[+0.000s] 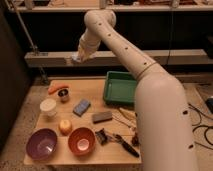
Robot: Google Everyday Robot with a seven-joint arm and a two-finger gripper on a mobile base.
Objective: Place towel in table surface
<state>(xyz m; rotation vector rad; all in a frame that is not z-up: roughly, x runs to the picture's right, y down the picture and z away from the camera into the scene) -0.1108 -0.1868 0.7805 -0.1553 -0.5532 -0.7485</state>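
The arm (pixel 135 60) reaches over the far left part of the table (pixel 95 90), with the gripper (pixel 76 58) held high above the wood, past the far edge. A pale, whitish lump sits at the gripper, but whether it is the gripper's own fingertips or something held cannot be told, nor whether the fingers are closed or how tightly they pinch. No towel is seen on the table.

So the step in hand cannot be settled from here: the arm is over the far left, and whether anything is being carried cannot be told.

On the table lie a carrot (pixel 57 88) and a small metal cup (pixel 63 95) at the far left, a white cup (pixel 48 106) nearer, a blue sponge (pixel 81 106) and a grey block (pixel 102 116) in the middle, an apple (pixel 65 126), a purple bowl (pixel 41 144) and an orange bowl (pixel 81 141) at the near edge, and a green tray (pixel 121 87) at the far right.

Placing the towel, whenever it is in the grip, calls for bringing the gripper nearer and down over bare wood. The open strip between the metal cup and the green tray looks the best spot. Then the fingers should part once the towel rests on the surface, clear of the carrot and sponge.
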